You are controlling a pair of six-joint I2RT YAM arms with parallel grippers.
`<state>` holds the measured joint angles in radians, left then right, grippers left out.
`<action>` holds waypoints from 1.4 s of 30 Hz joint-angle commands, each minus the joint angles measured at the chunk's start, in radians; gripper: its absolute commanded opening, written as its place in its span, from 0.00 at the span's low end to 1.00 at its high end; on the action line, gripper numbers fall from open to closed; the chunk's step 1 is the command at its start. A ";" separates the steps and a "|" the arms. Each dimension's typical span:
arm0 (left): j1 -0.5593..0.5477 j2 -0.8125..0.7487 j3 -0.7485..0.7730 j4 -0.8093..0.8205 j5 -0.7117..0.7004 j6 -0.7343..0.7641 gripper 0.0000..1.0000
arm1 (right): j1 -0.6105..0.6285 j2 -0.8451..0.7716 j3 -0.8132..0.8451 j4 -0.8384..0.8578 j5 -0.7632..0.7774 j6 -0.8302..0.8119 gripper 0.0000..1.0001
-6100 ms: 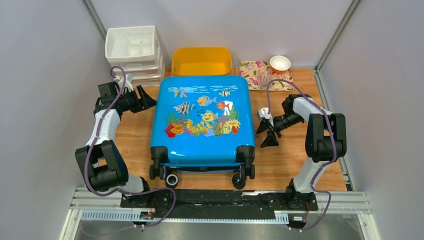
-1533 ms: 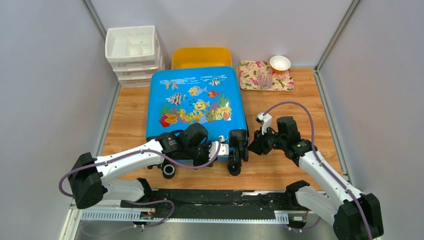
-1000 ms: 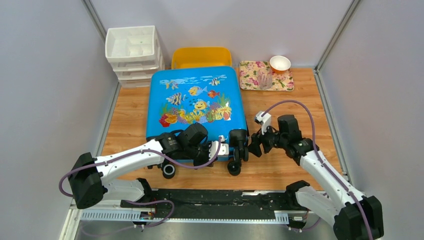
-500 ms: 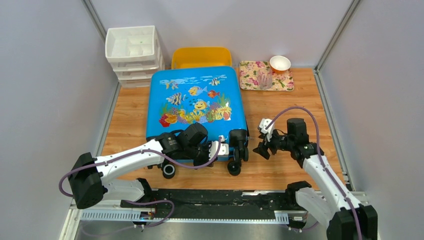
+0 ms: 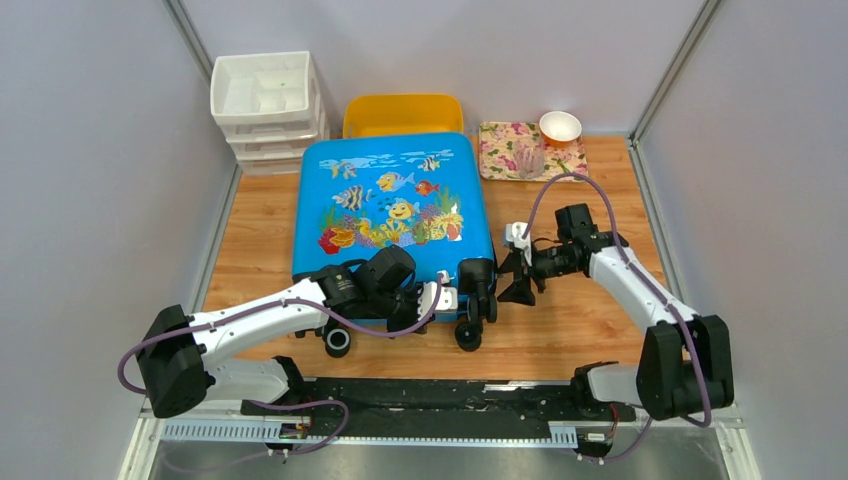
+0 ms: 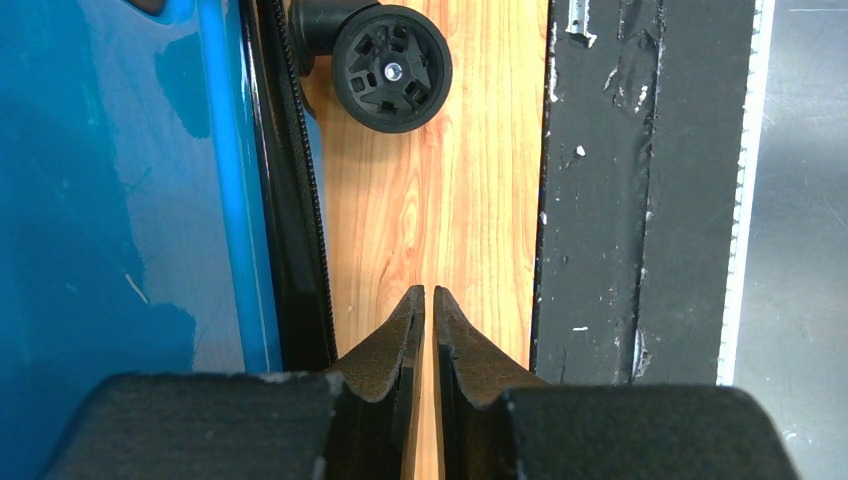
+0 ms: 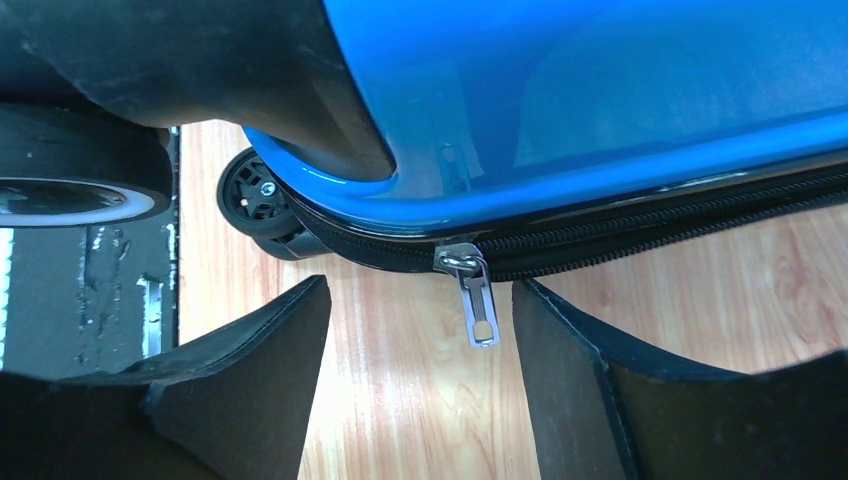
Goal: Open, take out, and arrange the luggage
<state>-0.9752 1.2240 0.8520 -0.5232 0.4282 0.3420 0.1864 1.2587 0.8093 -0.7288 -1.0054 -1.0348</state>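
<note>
You have light wooden tabletop (image 5: pixel 260 230), black rail (image 5: pixel 420 395) along near edge. Glossy bright-blue hard-shell suitcase (image 5: pixel 390 200) with fish print lies flat mid-table, black wheels (image 5: pixel 338 343) toward near edge. Far left corner: white plastic drawer unit (image 5: pixel 265 95). Yellow plastic tub (image 5: pixel 402 118) just behind suitcase. Far right: floral rectangular tray (image 5: pixel 505 150) flat on wood, apart from suitcase. White round bowl (image 5: pixel 560 126) at tray's far right corner; on tray or wood, you can't tell.

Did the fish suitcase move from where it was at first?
Yes. The suitcase slid back toward the yellow tub; its far edge now hides the tub's front, fully visible before.
</note>
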 commanded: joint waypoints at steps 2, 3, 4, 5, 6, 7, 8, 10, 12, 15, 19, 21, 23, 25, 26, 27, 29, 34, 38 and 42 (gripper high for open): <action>0.040 0.005 0.027 0.114 -0.062 0.022 0.16 | -0.005 0.120 0.106 -0.233 -0.088 -0.216 0.71; 0.040 0.005 0.025 0.115 -0.063 0.022 0.16 | -0.005 0.137 0.129 -0.263 -0.088 -0.249 0.70; 0.041 0.005 0.025 0.115 -0.062 0.022 0.16 | -0.005 0.175 0.145 -0.324 -0.093 -0.275 0.69; 0.041 0.005 0.024 0.115 -0.063 0.020 0.16 | -0.005 0.195 0.157 -0.351 -0.094 -0.315 0.65; 0.043 0.003 0.021 0.117 -0.063 0.020 0.16 | -0.007 0.215 0.184 -0.377 -0.096 -0.332 0.63; 0.043 0.003 0.016 0.115 -0.062 0.020 0.16 | -0.005 0.260 0.200 -0.435 -0.105 -0.350 0.61; 0.043 0.002 0.013 0.115 -0.063 0.020 0.16 | -0.010 0.278 0.212 -0.463 -0.110 -0.393 0.56; 0.043 0.000 0.009 0.111 -0.062 0.022 0.16 | -0.016 0.315 0.252 -0.524 -0.133 -0.407 0.54; 0.044 -0.001 0.009 0.109 -0.062 0.025 0.16 | -0.028 0.363 0.278 -0.552 -0.154 -0.416 0.54; 0.047 0.000 0.010 0.107 -0.060 0.029 0.16 | -0.042 0.421 0.332 -0.610 -0.190 -0.436 0.51; 0.049 0.003 0.012 0.109 -0.062 0.031 0.16 | -0.057 0.459 0.367 -0.655 -0.220 -0.429 0.42; 0.049 0.005 0.012 0.109 -0.063 0.031 0.16 | -0.065 0.465 0.364 -0.655 -0.222 -0.420 0.28; 0.050 0.005 0.012 0.111 -0.065 0.029 0.16 | -0.065 0.464 0.360 -0.647 -0.203 -0.384 0.04; 0.050 0.005 0.013 0.114 -0.063 0.025 0.16 | -0.067 0.461 0.355 -0.636 -0.190 -0.351 0.00; 0.049 0.006 0.012 0.115 -0.063 0.022 0.16 | -0.068 0.455 0.350 -0.633 -0.188 -0.332 0.00; 0.050 0.006 0.012 0.117 -0.063 0.020 0.16 | -0.067 0.446 0.332 -0.608 -0.190 -0.311 0.00; 0.050 0.008 0.010 0.126 -0.068 0.011 0.16 | -0.068 0.389 0.300 -0.529 -0.199 -0.152 0.00; 0.050 0.022 0.013 0.163 -0.085 -0.009 0.15 | -0.036 0.092 0.005 0.045 -0.077 0.405 0.00; 0.052 0.043 0.022 0.190 -0.083 -0.026 0.09 | 0.017 -0.247 -0.179 0.314 0.049 0.686 0.00; 0.052 0.061 0.039 0.221 -0.092 -0.032 0.03 | 0.122 -0.401 -0.242 0.366 0.230 0.827 0.00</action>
<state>-0.9722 1.2453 0.8516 -0.4774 0.4461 0.3340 0.2176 0.9859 0.6186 -0.5430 -0.9131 -0.5236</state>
